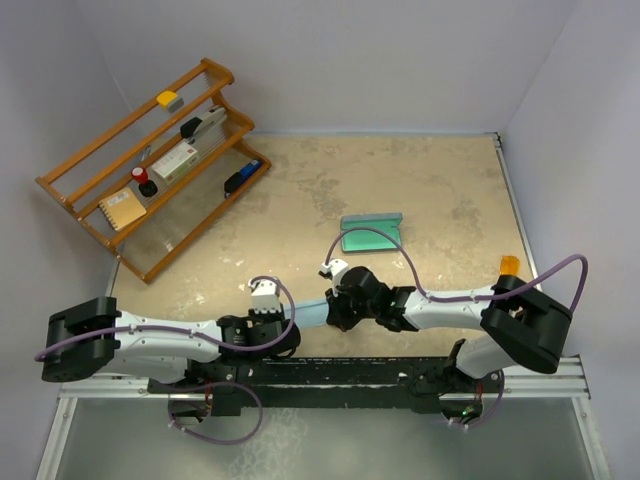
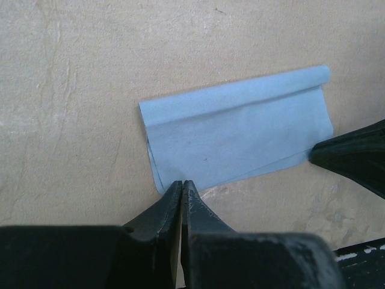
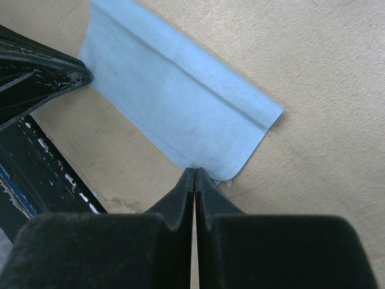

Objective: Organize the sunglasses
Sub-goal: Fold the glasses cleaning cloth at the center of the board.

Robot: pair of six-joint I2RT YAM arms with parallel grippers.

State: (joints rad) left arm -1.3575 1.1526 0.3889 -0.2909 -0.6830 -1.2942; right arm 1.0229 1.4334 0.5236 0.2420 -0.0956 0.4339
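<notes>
Both jaws are closed tight, no gap on either side. The left gripper (image 1: pixel 290 335) and right gripper (image 1: pixel 335 312) face each other low at the near edge of the table (image 1: pixel 450 190), with the blue cloth (image 1: pixel 311 312) between them.

Cloth lies flat, folded, with a rolled crease along its far edge. Its long axis runs left to right, so one gripper sits at each end. On the left wrist cam the tips meet right at the cloth's near-left corner, with the right gripper's tip at the near-right corner. On the right wrist cam it's the mirror of that: tips on the near edge by the corner, and a small flap of a lower layer pokes out just beside them.

I can't tell whether either pair has actually nipped the edge or is only touching it. The cloth is thin and the tips cover the contact point.

The teal case (image 1: pixel 372 238) is mid-table, beyond the cloth and a bit to the right. The right arm is nearer to it. If the cloth goes there, my guess is it's a carry away from the bases and slightly right, with the long axis staying crosswise.

No sunglasses show in any view. The case looks open, but I can't make out what's inside from above. Only the ends of the cloth are hidden under the wrists in the top view. The wooden rack (image 1: pixel 150 170) at far left holds small items, none readable as glasses.
</notes>
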